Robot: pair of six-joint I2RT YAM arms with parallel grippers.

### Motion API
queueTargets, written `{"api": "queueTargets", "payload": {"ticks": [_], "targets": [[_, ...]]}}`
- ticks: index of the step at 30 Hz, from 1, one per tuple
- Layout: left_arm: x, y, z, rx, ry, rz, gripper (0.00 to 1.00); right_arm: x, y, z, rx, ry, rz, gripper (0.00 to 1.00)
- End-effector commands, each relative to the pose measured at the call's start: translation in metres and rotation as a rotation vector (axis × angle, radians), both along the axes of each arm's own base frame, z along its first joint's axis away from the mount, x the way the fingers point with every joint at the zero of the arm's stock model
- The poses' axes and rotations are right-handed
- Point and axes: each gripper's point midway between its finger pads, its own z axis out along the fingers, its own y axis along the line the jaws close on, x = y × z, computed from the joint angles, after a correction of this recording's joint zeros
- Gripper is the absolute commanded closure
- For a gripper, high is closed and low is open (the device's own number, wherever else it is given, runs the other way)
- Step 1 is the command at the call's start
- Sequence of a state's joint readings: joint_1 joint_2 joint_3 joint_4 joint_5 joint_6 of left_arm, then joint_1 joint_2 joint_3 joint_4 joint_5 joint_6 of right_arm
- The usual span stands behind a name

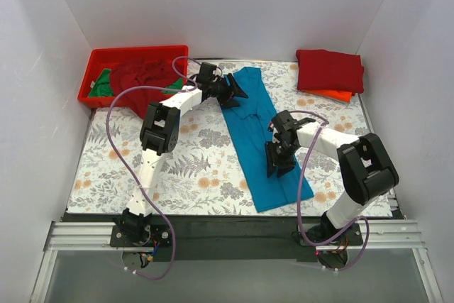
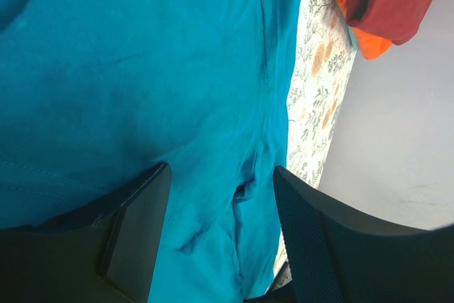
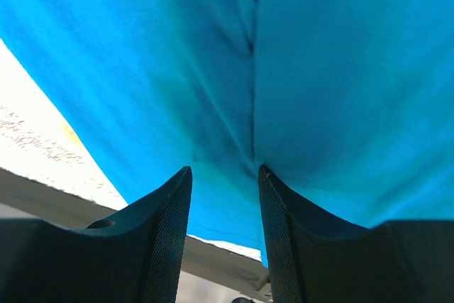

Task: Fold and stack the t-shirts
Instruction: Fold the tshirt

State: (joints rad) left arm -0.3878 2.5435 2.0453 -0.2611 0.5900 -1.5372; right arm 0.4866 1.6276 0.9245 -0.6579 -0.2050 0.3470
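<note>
A bright teal-blue t-shirt [image 1: 250, 136] lies folded into a long strip, running diagonally down the middle of the floral mat. My left gripper [image 1: 233, 90] hovers low over its far end, jaws open, with flat teal cloth [image 2: 142, 69] under and between the fingers [image 2: 142, 225]. My right gripper [image 1: 278, 161] is down on the strip's near half, also open, its tips resting on the cloth [image 3: 340, 69] either side of a fold line. A folded dark red t-shirt [image 1: 330, 69] sits on a folded orange one [image 1: 332, 95] at the back right.
A red plastic tray [image 1: 135, 50] at the back left holds a crumpled dark red shirt [image 1: 142, 79] and a green one [image 1: 103, 84]. White walls close in the left, back and right sides. The floral mat [image 1: 191, 168] covers the table.
</note>
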Motion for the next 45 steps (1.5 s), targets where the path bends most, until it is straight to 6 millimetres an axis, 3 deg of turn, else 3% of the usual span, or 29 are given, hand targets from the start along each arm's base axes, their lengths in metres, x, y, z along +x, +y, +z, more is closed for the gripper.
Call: {"api": "queueTargets", "payload": {"ticks": [1,8,23,33,39,45], "targets": [[0.004,0.015,-0.008,0.05,0.001,0.015,0.41,-0.008,0.018,-0.01,0.013,0.053,0.017,0.51],[0.009,0.021,-0.014,0.056,0.002,0.024,0.41,-0.003,0.047,-0.003,0.05,0.059,0.032,0.51],[0.012,0.025,-0.012,0.058,-0.023,0.011,0.41,-0.002,0.087,-0.002,0.09,0.074,0.116,0.51],[0.012,0.026,-0.012,0.062,-0.032,0.007,0.4,-0.006,0.102,-0.002,0.103,0.084,0.156,0.51],[0.021,0.023,0.018,0.052,-0.118,-0.016,0.37,-0.001,0.105,0.011,0.115,0.028,0.176,0.5],[0.03,0.029,0.088,0.039,-0.264,-0.014,0.31,0.011,0.101,0.057,0.111,-0.073,0.19,0.49]]}}
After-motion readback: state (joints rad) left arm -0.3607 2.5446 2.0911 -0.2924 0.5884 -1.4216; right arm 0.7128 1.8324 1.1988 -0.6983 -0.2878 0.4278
